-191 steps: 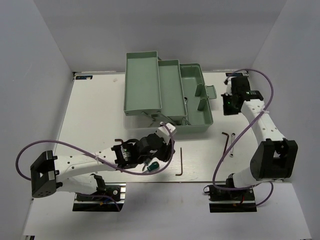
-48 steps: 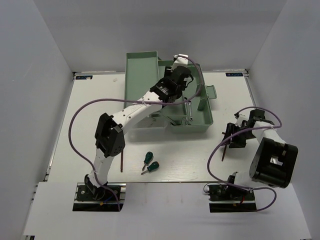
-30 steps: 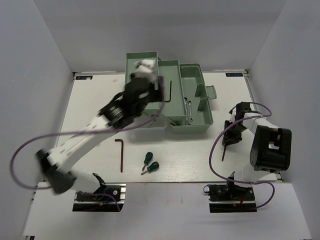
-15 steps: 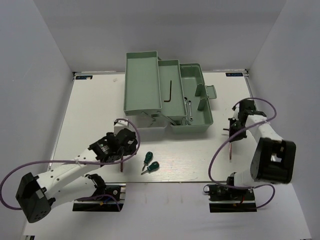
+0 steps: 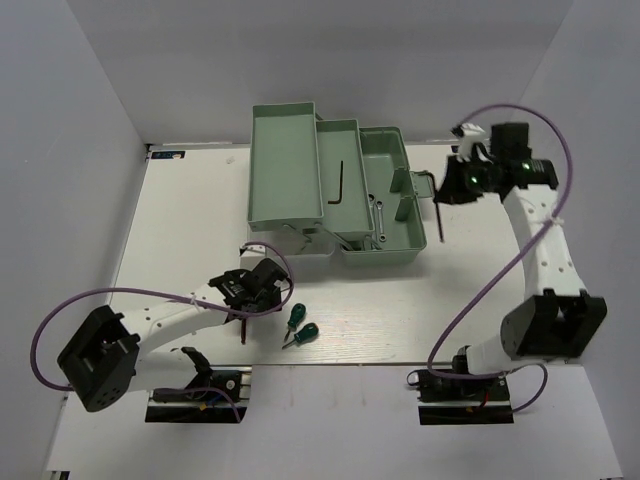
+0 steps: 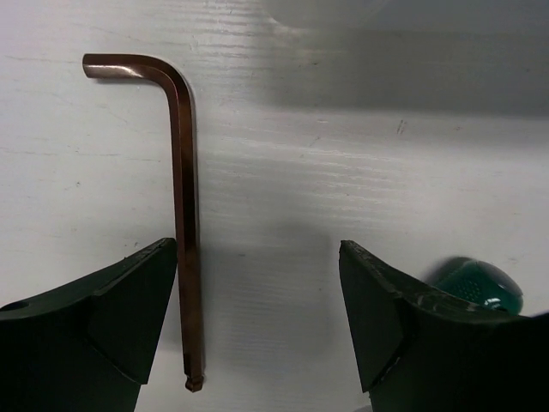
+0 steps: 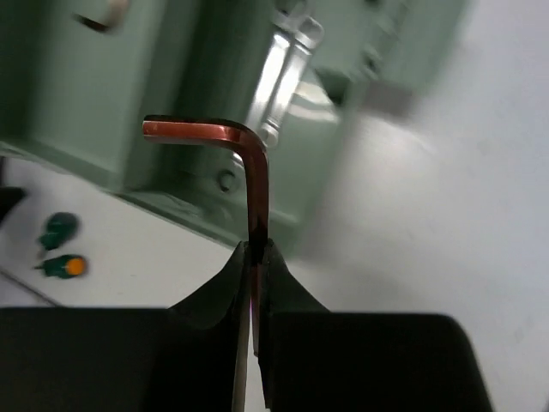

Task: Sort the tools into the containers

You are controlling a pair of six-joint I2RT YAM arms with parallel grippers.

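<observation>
Toolbox (image 5: 283,170) holds hex key (image 5: 339,183), right tool (image 7: 255,257) pinching second key (image 7: 256,176), left tool (image 6: 257,249) gaping

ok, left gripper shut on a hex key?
No, the left gripper is open, with the hex key lying flat on the table beside one finger.

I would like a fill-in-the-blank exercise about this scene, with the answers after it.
The right tool is ___ on a hex key in the air.
The left tool is ___ over a second key on the table.
___ green screwdrivers lie on the table.
A third key lies in the ___ tray of the toolbox.
Answers: shut; open; Two; middle.
</observation>
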